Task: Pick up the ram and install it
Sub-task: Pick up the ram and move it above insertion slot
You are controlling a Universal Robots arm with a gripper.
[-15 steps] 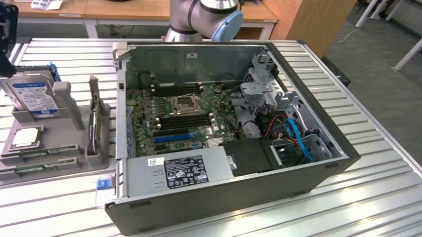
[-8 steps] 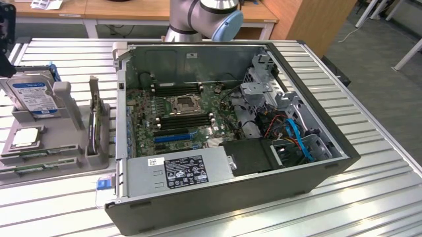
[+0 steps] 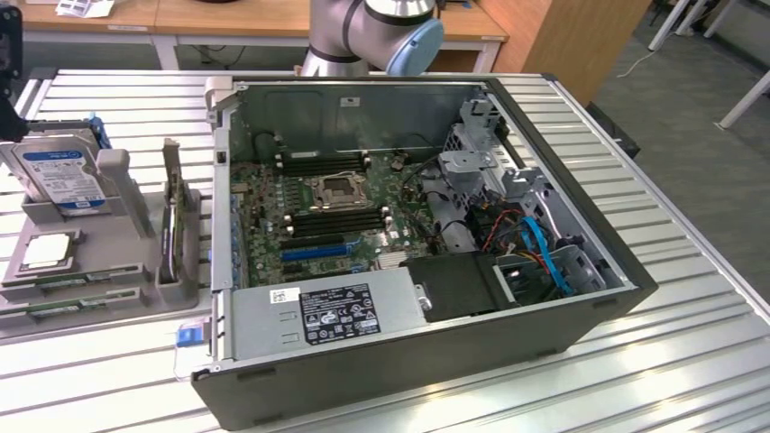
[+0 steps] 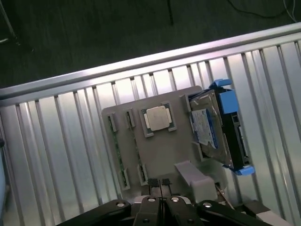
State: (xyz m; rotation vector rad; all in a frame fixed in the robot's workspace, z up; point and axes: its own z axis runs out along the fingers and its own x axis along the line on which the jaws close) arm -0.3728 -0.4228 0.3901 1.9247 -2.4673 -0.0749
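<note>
Two green ram sticks stand on their long edges in the front slots of the grey holder tray, one ram just behind the other. In the wrist view a ram shows as a thin green strip along the tray's edge. My gripper hangs above the tray, its fingers pressed together with nothing between them, a little way from the ram. The open computer case holds the motherboard with its long black memory slots.
The tray also carries a square silver processor, a hard drive in a blue bracket and an upright card. The robot arm's base stands behind the case. All of it rests on a ribbed metal table.
</note>
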